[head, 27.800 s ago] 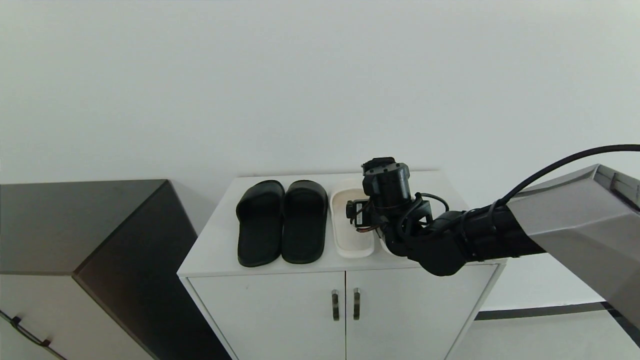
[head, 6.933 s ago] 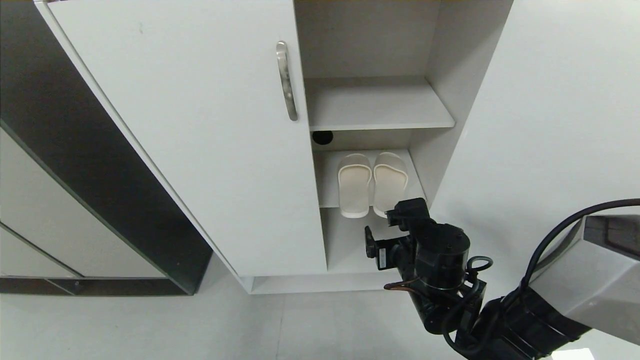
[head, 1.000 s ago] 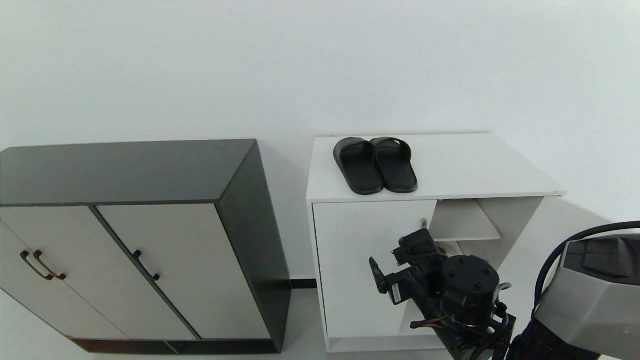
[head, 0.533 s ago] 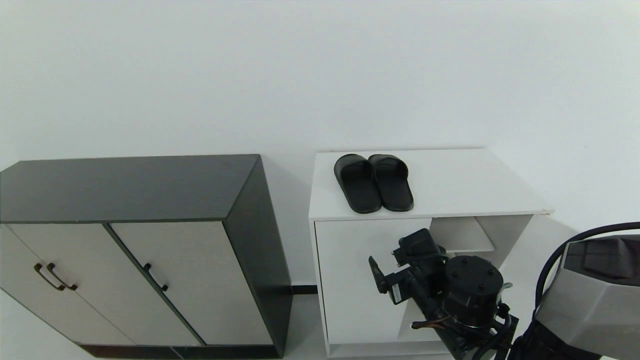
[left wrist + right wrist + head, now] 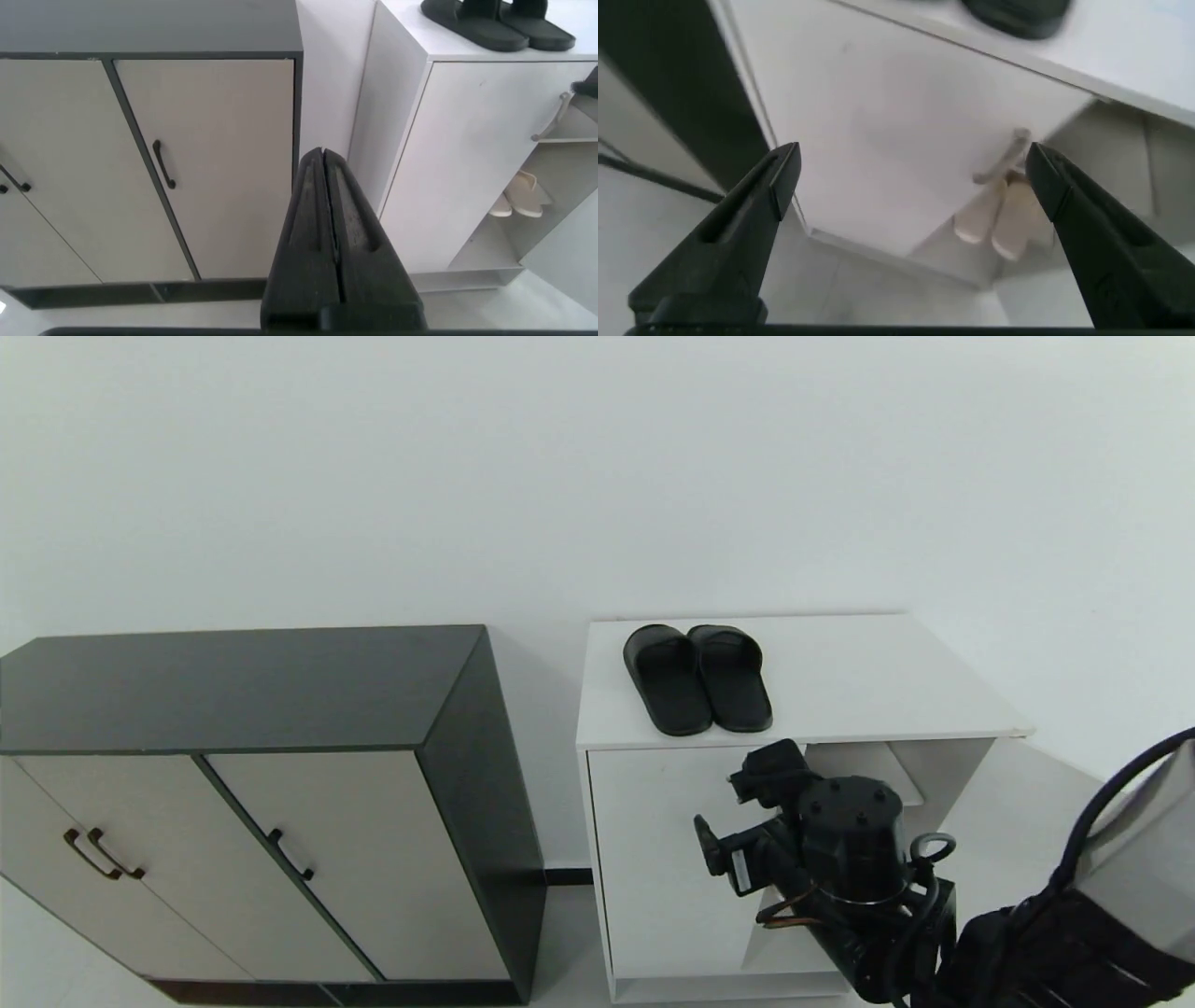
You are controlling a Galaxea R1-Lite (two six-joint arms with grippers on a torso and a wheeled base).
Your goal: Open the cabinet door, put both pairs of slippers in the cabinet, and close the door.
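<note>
Right gripper [image 5: 738, 803]: black fingers [image 5: 738, 243] spread wide apart, nothing between them, touching nothing. It hangs at lower centre-right of the head view, in front of the white two-door cabinet [image 5: 840, 681], near the shut left door [image 5: 653, 859] and its metal bar handle [image 5: 1001, 161].

Left gripper [image 5: 323, 163]: fingers pressed together, empty.

Pair of black rubber slide slippers [image 5: 697, 677]: side by side on the cabinet top, left of its centre. Pair of cream slide slippers [image 5: 523, 194]: on a shelf in the open right compartment.

Against 0.5 s ago: the cabinet sits at the same place in the frame, while the right arm has risen, its upper finger now reaching the cabinet top's front edge.

Hidden: in the head view the wrist covers most of the open compartment. The open door's own position cannot be made out.

Dark-topped cabinet with grey doors [image 5: 233, 681]: mid-left, just beside the white one.
</note>
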